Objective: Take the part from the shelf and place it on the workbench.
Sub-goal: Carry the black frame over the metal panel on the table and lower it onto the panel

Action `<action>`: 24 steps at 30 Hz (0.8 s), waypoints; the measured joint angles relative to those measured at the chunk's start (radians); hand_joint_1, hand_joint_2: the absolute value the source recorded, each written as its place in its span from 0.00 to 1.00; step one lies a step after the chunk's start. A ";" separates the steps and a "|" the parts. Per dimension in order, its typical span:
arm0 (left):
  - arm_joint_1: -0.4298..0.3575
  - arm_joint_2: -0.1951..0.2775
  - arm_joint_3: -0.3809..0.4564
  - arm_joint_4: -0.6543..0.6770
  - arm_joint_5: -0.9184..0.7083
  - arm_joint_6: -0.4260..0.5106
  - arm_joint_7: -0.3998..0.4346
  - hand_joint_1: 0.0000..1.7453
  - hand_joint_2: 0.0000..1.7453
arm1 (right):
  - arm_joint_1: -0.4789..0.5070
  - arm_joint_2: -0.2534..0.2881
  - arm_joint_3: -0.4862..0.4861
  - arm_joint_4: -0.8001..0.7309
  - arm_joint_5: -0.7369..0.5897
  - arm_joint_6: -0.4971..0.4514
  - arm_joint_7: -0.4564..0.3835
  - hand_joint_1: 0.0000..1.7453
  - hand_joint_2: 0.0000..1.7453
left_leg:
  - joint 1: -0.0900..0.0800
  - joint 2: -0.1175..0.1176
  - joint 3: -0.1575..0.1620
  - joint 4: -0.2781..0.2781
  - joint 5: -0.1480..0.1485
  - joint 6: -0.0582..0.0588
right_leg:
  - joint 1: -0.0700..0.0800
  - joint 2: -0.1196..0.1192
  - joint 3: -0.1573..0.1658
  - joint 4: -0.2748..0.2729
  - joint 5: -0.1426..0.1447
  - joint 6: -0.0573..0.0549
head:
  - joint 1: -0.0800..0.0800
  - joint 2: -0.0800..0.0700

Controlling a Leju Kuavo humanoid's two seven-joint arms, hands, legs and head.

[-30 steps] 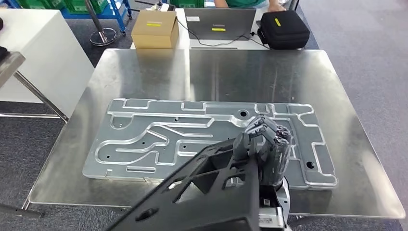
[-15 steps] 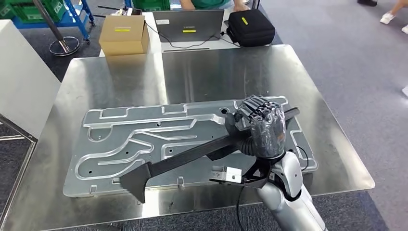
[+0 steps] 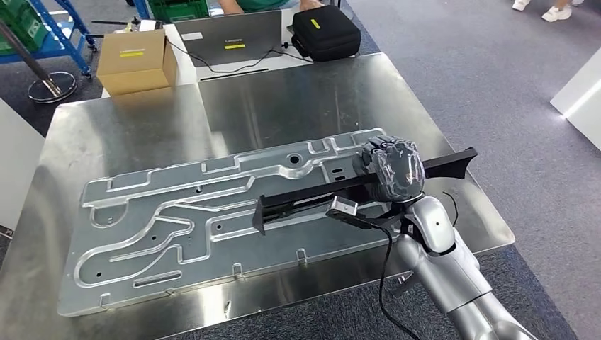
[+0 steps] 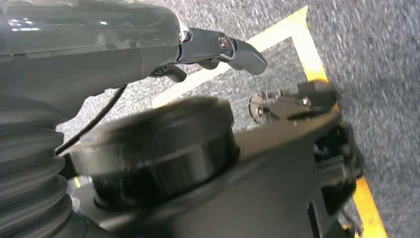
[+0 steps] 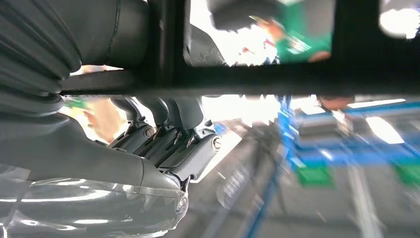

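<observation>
The part (image 3: 312,193) is a long black bracket-like bar. My right hand (image 3: 393,168) grips it near its right end, fingers wrapped over it. It lies roughly level over the right half of a large machined aluminium plate (image 3: 177,205) on the steel workbench (image 3: 298,92). Whether the part touches the plate I cannot tell. In the right wrist view the black bar (image 5: 257,82) crosses just past my fingers (image 5: 168,144). My left hand (image 4: 223,47) hangs over grey carpet with yellow tape and holds nothing.
Behind the workbench stand a cardboard box (image 3: 135,60), a laptop (image 3: 227,39) and a black case (image 3: 326,32), with a person in green beyond them. A blue rack (image 3: 42,35) is at far left. Someone's shoes (image 3: 546,8) show at far right.
The camera has turned, shifting the scene left. My right hand has swung the part from pointing down toward me to lying level across the plate's right half.
</observation>
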 joint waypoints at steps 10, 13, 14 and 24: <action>0.000 -0.002 0.000 0.000 -0.009 -0.003 0.007 0.00 1.00 | -0.115 -0.027 -0.048 0.361 -0.018 -0.024 -0.011 0.94 1.00 | 0.004 -0.117 -0.086 0.152 -0.017 0.012 | 0.002 0.114 0.013 -0.003 0.001 -0.023 | -0.001 0.000; 0.001 -0.003 0.000 0.000 -0.009 0.005 0.015 0.00 1.00 | -0.152 -0.034 -0.075 0.466 -0.024 -0.032 -0.018 0.94 1.00 | 0.002 -0.169 -0.037 0.018 0.020 0.025 | -0.002 0.143 0.006 -0.002 0.004 -0.008 | -0.001 0.000; 0.000 -0.004 0.000 0.000 -0.009 0.007 0.016 0.00 1.00 | -0.160 -0.039 -0.084 0.493 -0.025 -0.033 -0.018 0.94 1.00 | 0.000 -0.165 -0.035 0.009 0.019 0.027 | -0.004 0.151 0.003 -0.004 0.006 0.001 | -0.001 0.000; 0.003 -0.012 0.001 0.001 -0.007 0.013 0.011 0.00 1.00 | -0.213 -0.066 -0.150 0.668 -0.050 -0.010 -0.018 0.94 1.00 | 0.002 -0.111 -0.014 -0.014 0.036 0.047 | -0.016 0.040 -0.090 0.212 -0.083 0.041 | 0.008 0.000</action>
